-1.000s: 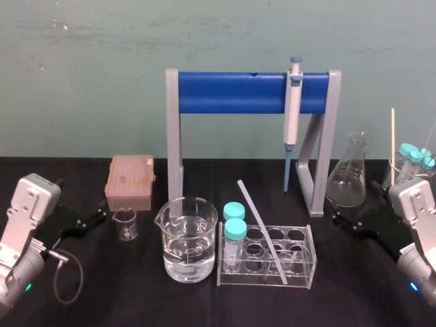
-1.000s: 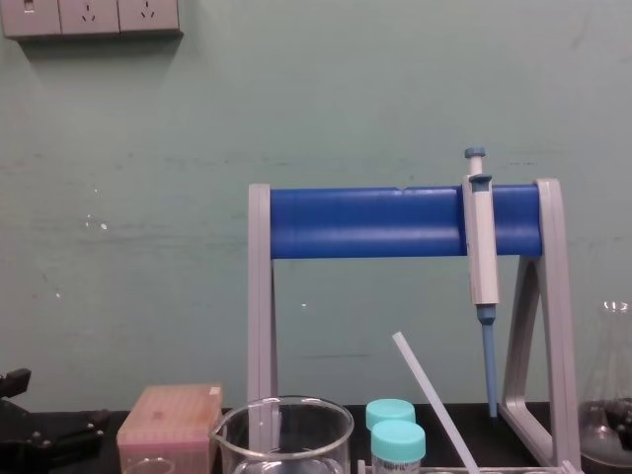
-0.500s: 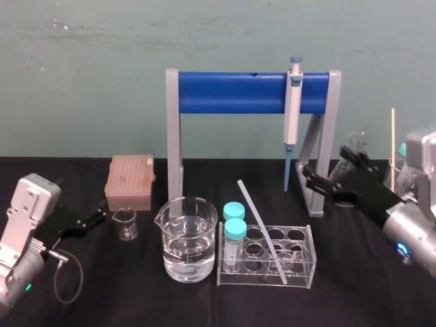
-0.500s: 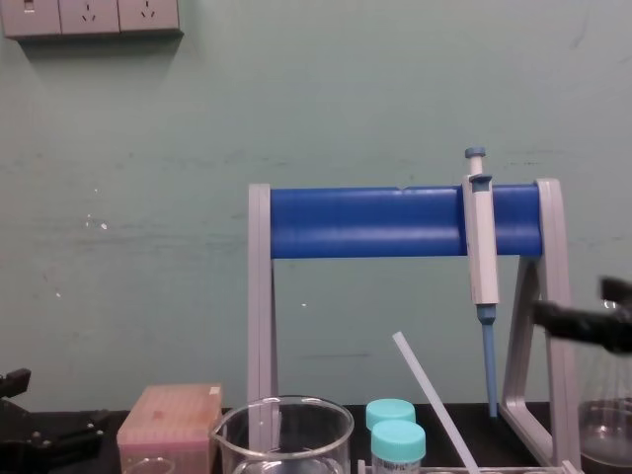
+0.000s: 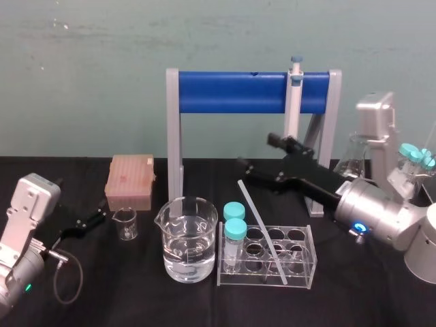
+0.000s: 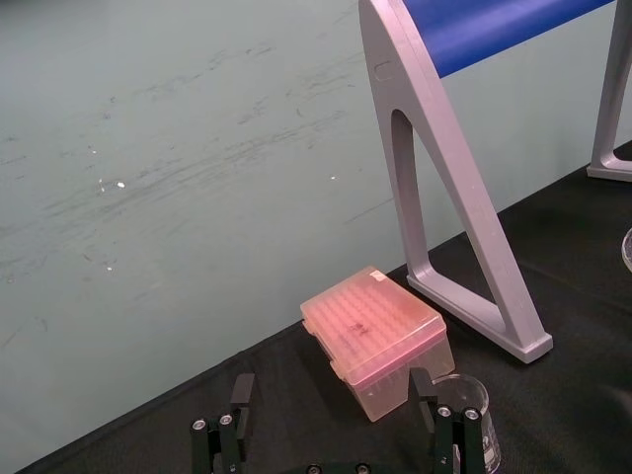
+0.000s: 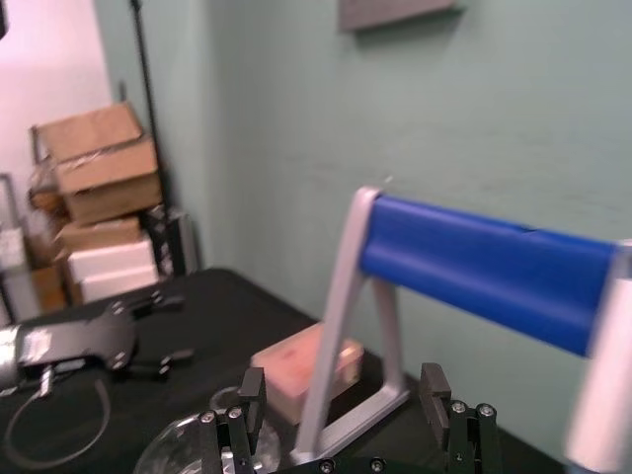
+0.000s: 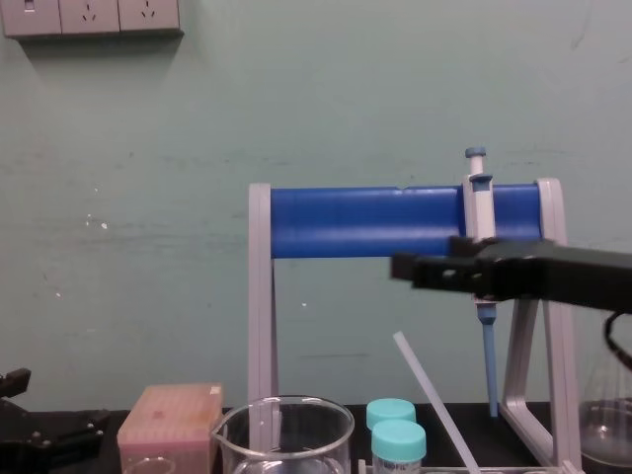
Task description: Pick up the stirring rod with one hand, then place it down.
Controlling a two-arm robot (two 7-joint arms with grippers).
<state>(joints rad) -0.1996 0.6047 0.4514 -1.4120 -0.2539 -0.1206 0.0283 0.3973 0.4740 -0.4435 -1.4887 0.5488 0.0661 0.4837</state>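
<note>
The stirring rod [image 5: 262, 231] is a thin translucent white stick leaning in the clear test-tube rack [image 5: 300, 262], its upper end pointing back and left; the chest view shows the rod [image 8: 425, 380] rising above the rack. My right gripper [image 5: 257, 153] hangs open above and just behind the rod's upper end, apart from it, with nothing between its fingers; it crosses the chest view [image 8: 415, 267] in front of the blue stand. The right wrist view shows its fingers [image 7: 252, 390] spread wide. My left gripper [image 5: 95, 218] rests open at the table's left, near the small beaker.
A large beaker of water [image 5: 187, 238] stands left of the rack, with two blue-capped tubes [image 5: 234, 228] in the rack's left end. Behind is the blue-bar stand [image 5: 231, 92] holding a pipette [image 5: 293, 102]. A pink tip box [image 5: 129, 180], small beaker [image 5: 125, 223] and flask [image 5: 351, 160] stand around.
My right arm has lifted from the table's right side and swung left, bringing its open gripper over the rod's upper end. The left arm and the rod have not moved.
</note>
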